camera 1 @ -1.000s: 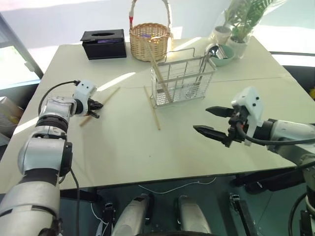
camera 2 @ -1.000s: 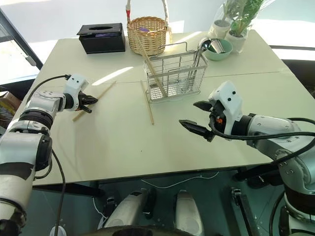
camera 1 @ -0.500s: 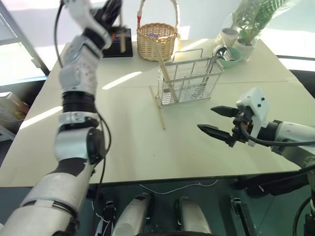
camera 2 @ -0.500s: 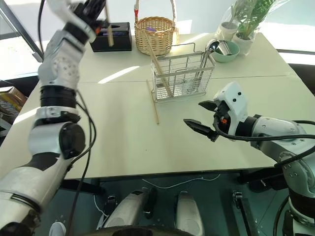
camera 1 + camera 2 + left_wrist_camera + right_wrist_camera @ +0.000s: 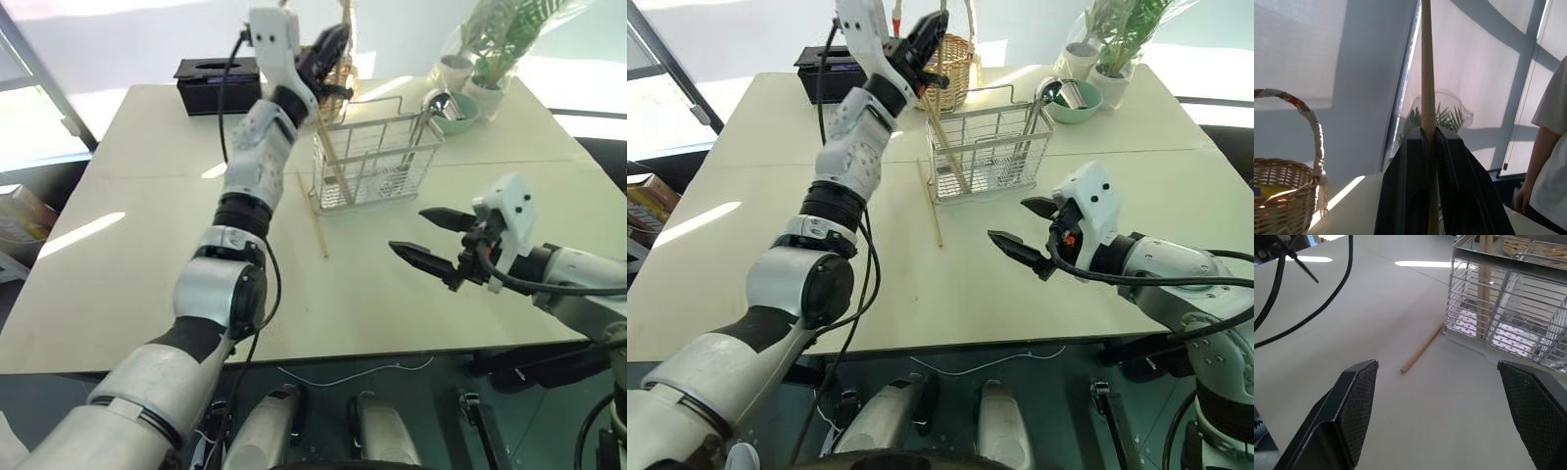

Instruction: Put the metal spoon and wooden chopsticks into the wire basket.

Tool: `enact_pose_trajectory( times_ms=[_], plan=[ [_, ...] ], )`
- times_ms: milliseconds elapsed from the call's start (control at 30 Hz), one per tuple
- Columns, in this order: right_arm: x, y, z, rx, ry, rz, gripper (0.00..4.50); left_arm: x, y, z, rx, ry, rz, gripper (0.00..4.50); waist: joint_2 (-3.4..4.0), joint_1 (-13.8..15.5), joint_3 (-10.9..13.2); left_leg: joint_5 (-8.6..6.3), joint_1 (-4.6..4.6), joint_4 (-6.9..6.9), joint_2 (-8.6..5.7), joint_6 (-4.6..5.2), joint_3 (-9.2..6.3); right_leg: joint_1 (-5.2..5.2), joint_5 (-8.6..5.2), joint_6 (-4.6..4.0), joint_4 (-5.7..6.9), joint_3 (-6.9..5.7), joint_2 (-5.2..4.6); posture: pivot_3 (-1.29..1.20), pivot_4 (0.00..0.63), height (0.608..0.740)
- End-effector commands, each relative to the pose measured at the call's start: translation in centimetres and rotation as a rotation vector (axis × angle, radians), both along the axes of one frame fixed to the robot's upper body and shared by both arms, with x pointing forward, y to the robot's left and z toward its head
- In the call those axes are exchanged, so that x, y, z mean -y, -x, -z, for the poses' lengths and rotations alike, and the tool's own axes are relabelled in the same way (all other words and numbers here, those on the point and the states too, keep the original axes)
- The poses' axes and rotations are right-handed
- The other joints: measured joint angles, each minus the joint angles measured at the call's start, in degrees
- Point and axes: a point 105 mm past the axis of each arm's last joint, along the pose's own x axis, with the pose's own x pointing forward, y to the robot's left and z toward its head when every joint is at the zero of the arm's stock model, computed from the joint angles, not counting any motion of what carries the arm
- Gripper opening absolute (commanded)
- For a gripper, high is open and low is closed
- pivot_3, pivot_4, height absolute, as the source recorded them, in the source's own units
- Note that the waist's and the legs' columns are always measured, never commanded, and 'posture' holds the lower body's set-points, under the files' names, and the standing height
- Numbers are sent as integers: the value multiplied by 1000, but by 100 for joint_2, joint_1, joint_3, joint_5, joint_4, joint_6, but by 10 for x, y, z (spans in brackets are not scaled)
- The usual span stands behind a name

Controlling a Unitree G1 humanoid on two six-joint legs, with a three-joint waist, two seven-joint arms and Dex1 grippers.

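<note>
Left gripper clamped on pale wooden chopstick, raised at 11 o'clock of rectangular silvery wire basket. Shiny metal spoon already inside. Another chopstick on table at basket's 7 o'clock. Right gripper spread, empty. Risk: stick catching basket rim, tipping it.

A black tissue box stands at the far left of the tabletop. A round wicker basket, a green bowl and potted plants stand along the far edge.

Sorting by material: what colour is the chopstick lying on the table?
Pale tan wood; the chopstick shows best in the right wrist view.
</note>
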Motion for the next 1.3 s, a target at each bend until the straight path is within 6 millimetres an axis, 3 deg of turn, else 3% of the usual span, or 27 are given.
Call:
enact_pose_trajectory(
  times_ms=[33, 133, 300, 433, 533, 733, 867, 1033, 1300],
  plan=[
    [-1, 5, -12, 56, -8, 5, 4048, 10, 6, -7, 67, -22, 6, 78, 0, -3, 0, 0, -1, 0, 0, 0, 0, -1, 0, 0, 0, 0, 0, 0, 150, 734],
    [1, 4, -15, 59, -22, 19, 4048, 12, 5, 1, 45, 3, 16, 1183, 0, -8, 0, 1, -1, -1, 0, 3, 0, -2, 0, 0, 0, 0, 0, 0, 150, 734],
    [5, 3, -16, 51, -39, 33, 4048, 5, 7, -5, 45, 52, 17, 3715, 0, -11, 0, 2, -1, -1, 0, 5, 0, -3, 0, 0, 0, 0, 0, 0, 150, 734],
    [7, -1, -16, 44, -42, 41, 4048, -10, 14, -20, 51, 59, 28, 3715, 0, -19, 0, 4, -1, -2, 0, 8, 0, -4, 0, 0, 2, 1, 1, 0, 150, 734],
    [8, -4, -15, 39, -50, 43, 4048, -34, 26, -35, 81, -3, 10, 3715, 1, -37, 0, 6, -1, -4, 0, 10, 0, -9, 0, 0, 5, 3, 3, 0, 150, 734],
    [8, -6, -12, 31, -56, 47, 4048, -65, 35, -34, -85, -151, -34, 3715, 2, -3, -1, 6, 1, -1, 1, 9, 0, -7, 0, 0, 7, 5, 7, 0, 150, 734],
    [7, -7, -8, 20, -58, 41, 4048, -93, 23, -6, -457, -269, -173, 3715, 1, 13, -1, 0, 8, 11, 0, 2, -4, -12, 1, 2, 4, 4, 12, 0, 150, 734],
    [6, -8, -7, 14, -59, 36, 4048, -107, 15, 37, -850, -298, -349, 3715, 1, 23, -1, -1, 9, 12, 0, 0, -4, -11, 3, 5, 4, 4, 14, 0, 150, 734],
    [5, -8, -7, 18, -61, 41, 4048, -57, 23, 96, -1147, -448, -287, 3715, 0, 16, 0, -1, 7, 6, 0, -3, -3, 3, 3, 6, 6, 6, 12, 0, 150, 734]
  ],
)
